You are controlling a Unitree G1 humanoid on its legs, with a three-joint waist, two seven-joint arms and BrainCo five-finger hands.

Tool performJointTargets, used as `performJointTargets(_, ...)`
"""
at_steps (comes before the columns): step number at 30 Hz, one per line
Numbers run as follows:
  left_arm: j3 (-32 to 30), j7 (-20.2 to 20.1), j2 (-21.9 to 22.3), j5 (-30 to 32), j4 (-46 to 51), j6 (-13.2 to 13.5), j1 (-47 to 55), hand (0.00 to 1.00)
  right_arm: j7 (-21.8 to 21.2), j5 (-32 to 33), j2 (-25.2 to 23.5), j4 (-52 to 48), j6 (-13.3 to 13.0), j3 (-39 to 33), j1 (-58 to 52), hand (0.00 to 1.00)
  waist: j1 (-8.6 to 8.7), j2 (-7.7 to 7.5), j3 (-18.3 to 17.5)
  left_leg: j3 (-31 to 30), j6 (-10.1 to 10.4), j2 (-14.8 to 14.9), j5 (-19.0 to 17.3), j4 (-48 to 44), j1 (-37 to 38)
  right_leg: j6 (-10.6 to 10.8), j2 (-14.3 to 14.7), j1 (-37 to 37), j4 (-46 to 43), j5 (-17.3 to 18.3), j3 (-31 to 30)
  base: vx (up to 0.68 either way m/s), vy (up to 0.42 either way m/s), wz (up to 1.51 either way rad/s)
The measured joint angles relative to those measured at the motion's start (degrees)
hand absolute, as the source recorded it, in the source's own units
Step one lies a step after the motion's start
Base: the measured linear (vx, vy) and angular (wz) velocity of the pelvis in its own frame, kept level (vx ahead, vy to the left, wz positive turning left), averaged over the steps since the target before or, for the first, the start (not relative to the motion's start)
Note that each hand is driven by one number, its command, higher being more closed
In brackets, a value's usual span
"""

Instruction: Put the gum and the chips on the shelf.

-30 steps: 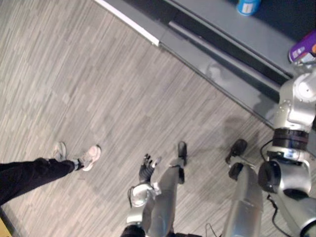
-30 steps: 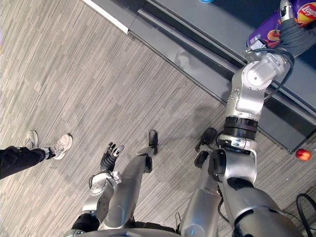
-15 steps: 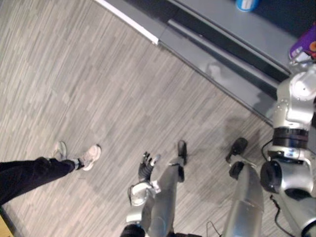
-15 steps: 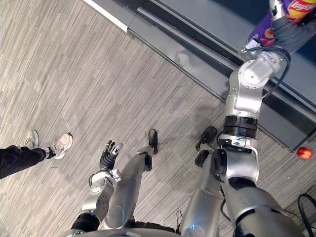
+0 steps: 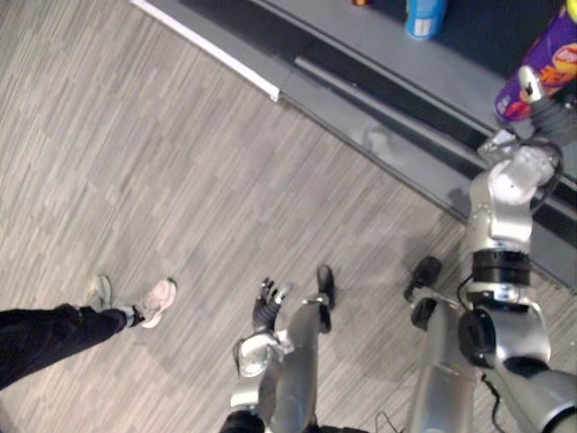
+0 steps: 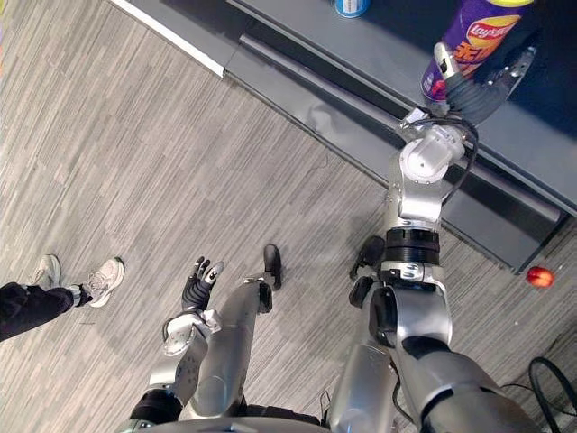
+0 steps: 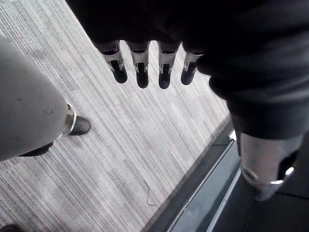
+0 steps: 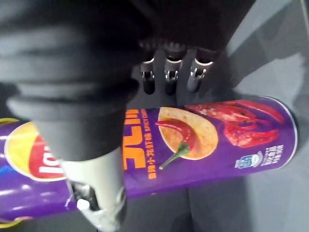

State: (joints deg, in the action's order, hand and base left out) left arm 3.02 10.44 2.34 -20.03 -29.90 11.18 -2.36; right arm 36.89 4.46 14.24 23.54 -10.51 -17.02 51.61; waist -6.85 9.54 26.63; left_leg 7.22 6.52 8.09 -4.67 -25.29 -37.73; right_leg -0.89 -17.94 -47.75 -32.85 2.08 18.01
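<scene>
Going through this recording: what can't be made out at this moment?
- Purple cylindrical chips can: top cut by the right eye view's upper edge; the right robot hand covers its lower end, so grip and contact with the grey shelf are unclear.
- Blue cylindrical container: cut by the left eye view's top edge, too small to identify.
- Small red round object on the floor: right eye view, too small to identify.
</scene>
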Motion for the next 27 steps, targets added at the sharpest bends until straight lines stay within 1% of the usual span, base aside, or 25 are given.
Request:
performJointTargets(4, 0.0, -0.13, 0.0, 0.03, -0.14, -0.07, 0.06, 0.0, -0.7, -0.01, -1.78, 0.06, 0.0, 2.1, -1.27, 0.0, 0.02, -0.56, -0.36, 0.38, 0.42, 1.24, -0.34, -0.65, 0.08, 0.38, 1.19, 0.33, 0.78, -0.26, 0.18, 0.02, -0.011, -0.15)
performJointTargets(6, -0.01, -0.52, 0.0, 0.08, -0.58, -0.09, 0.07, 0.0, -1.33, -0.01, -2.52, 0.45, 0.0, 4.13, -3.38, 0.0, 0.03, -0.63, -0.44, 0.38, 0.57, 2.34, -1.12, -1.96, 1.17, 0.3, 2.25, 1.91, 0.97, -0.21, 0.24, 0.03, -0.027, -0.17)
performJointTargets(8, -0.37, -0.65, -0.07, 0.09, -1.44, -0.1, 0.08, 0.0, -1.77, -0.01, -3.78, 0.52, 0.0, 4.17, -4.54, 0.0, 0.07, -1.11, -0.98, 0.64, 0.8, 2.89, -1.79, -2.49, 1.52, 0.26, 2.75, 2.33, 1.15, -0.18, 0.2, 0.02, -0.019, -0.2)
performJointTargets(9, -0.89, -0.77, -0.08, 0.14, -2.74, -0.18, 0.09, 0.0, -2.5, -0.03, -5.24, 0.99, 0.0, 4.81, -6.5, 0.0, 0.25, -1.64, -1.25, 0.82, 1.03, 3.68, -2.45, -2.99, 2.67, 0.26, 3.63, 3.79, 1.82, -0.18, 0.25, 0.02, -0.019, -0.21)
performJointTargets(11, -1.5, -1.24, -0.09, 0.33, -4.84, -0.32, 0.08, 0.0, -3.33, -0.02, -6.29, 1.86, 0.0, 5.95, -9.8, 0.0, 0.33, -2.5, -1.59, 1.33, 1.33, 4.55, -3.08, -2.95, 4.89, 0.26, 4.51, 6.05, 2.77, -0.18, 0.25, 0.04, -0.017, -0.26)
performJointTargets(14, -3.76, -2.71, -0.21, 1.03, -9.04, -0.91, 0.09, 0.0, -6.25, -0.02, -9.37, 1.99, 0.0, 7.56, -16.38, 0.0, 0.63, -4.1, -2.44, 1.93, 1.72, 5.93, -4.31, -2.9, 8.71, 0.19, 6.2, 10.16, 4.77, -0.13, 0.4, 0.04, 0.0, -0.25)
performJointTargets(15, -4.31, -2.91, -0.24, 1.06, -10.02, -1.12, 0.05, 0.0, -6.59, 0.02, -10.21, 1.97, -0.01, 7.93, -17.95, 0.0, 0.75, -4.37, -2.56, 2.1, 1.8, 6.27, -4.48, -2.8, 9.63, 0.2, 6.49, 11.11, 5.18, -0.14, 0.47, 0.05, 0.011, -0.21)
performJointTargets(16, -6.48, -3.48, -0.32, 1.2, -12.44, -1.73, -0.08, 0.0, -8.1, 0.06, -11.26, 2.01, -0.01, 8.84, -22.24, 0.0, 1.37, -5.04, -2.84, 2.6, 2.02, 6.98, -4.99, -2.41, 12.3, 0.21, 7.37, 13.87, 6.28, -0.15, 0.48, 0.05, 0.017, -0.18)
performJointTargets(17, -7.63, -3.66, -0.48, 1.74, -13.41, -1.85, -0.22, 0.0, -9.03, 0.06, -12.07, 2.01, 0.01, 9.13, -23.96, 0.0, 1.56, -5.42, -2.99, 3.03, 2.09, 7.13, -5.05, -1.81, 13.59, 0.21, 7.65, 14.91, 6.87, -0.15, 0.37, 0.07, 0.027, -0.28)
performJointTargets(19, -10.74, -4.06, -1.84, 5.04, -17.39, -2.08, -0.25, 0.0, -12.09, 0.01, -13.86, 2.03, -0.02, 9.97, -30.96, 0.0, 2.32, -6.86, -3.75, 4.55, 2.26, 7.57, -5.15, 0.95, 18.71, 0.75, 8.82, 19.36, 10.05, -0.53, 0.29, 0.08, 0.036, -0.31)
performJointTargets(20, -11.0, -4.12, -2.32, 5.73, -18.37, -2.29, -0.25, 0.0, -12.76, 0.01, -13.91, 2.06, -0.02, 10.08, -32.73, 0.0, 2.43, -7.09, -3.87, 4.79, 2.3, 7.55, -5.14, 1.58, 20.0, 1.05, 9.11, 20.49, 10.92, -0.75, 0.31, 0.07, 0.032, -0.23)
performJointTargets(21, -11.69, -4.24, -3.03, 7.2, -20.06, -2.61, -0.23, 0.0, -13.91, 0.0, -13.87, 2.21, -0.02, 10.0, -35.4, 0.0, 2.93, -7.43, -4.07, 4.9, 2.32, 7.51, -5.15, 2.61, 21.84, 1.42, 9.66, 22.39, 12.35, -1.02, 0.28, 0.08, 0.039, -0.12)
performJointTargets(22, -12.71, -4.45, -4.02, 9.43, -22.55, -2.98, -0.06, 0.0, -15.46, -0.04, -13.76, 3.22, -0.1, 9.63, -38.36, 0.0, 3.93, -7.91, -5.08, 4.84, 2.4, 7.3, -5.08, 3.97, 23.44, 2.05, 10.14, 24.17, 14.13, -1.47, 0.2, 0.12, 0.053, -0.11)
performJointTargets(23, -13.75, -4.64, -4.8, 11.57, -25.27, -3.63, 0.2, 0.0, -16.96, -0.05, -13.07, 5.36, -0.16, 9.0, -40.83, 0.0, 4.93, -8.52, -6.97, 4.84, 2.39, 6.99, -4.96, 5.51, 24.36, 2.78, 10.62, 25.16, 16.13, -1.95, 0.05, 0.13, 0.055, -0.09)
performJointTargets(24, -14.2, -4.68, -5.01, 12.42, -26.27, -3.99, 0.5, 0.0, -17.6, -0.06, -12.63, 6.53, -0.17, 8.8, -41.93, 0.0, 5.26, -8.77, -7.74, 4.9, 2.33, 6.78, -4.84, 6.4, 24.97, 3.17, 10.88, 25.74, 17.29, -2.25, -0.13, 0.13, 0.065, -0.23)
performJointTargets(25, -14.82, -5.0, -5.25, 13.69, -28.21, -4.4, 1.01, 0.0, -18.95, -0.06, -11.8, 8.85, -0.17, 8.25, -45.06, 0.0, 5.4, -9.39, -9.26, 5.59, 2.17, 6.08, -4.32, 9.12, 27.23, 3.33, 11.57, 27.57, 20.6, -3.86, -1.48, 0.11, 0.06, -0.23)
performJointTargets(27, -15.69, -5.32, -5.29, 14.3, -29.18, -4.38, 1.77, 0.0, -20.35, -0.15, -10.22, 10.81, -0.18, 8.34, -48.21, 0.0, 5.61, -9.74, -10.86, 6.53, 2.01, 5.33, -4.0, 11.62, 29.38, 3.34, 12.02, 29.65, 24.14, -5.82, -2.52, 0.14, 0.083, -0.23)
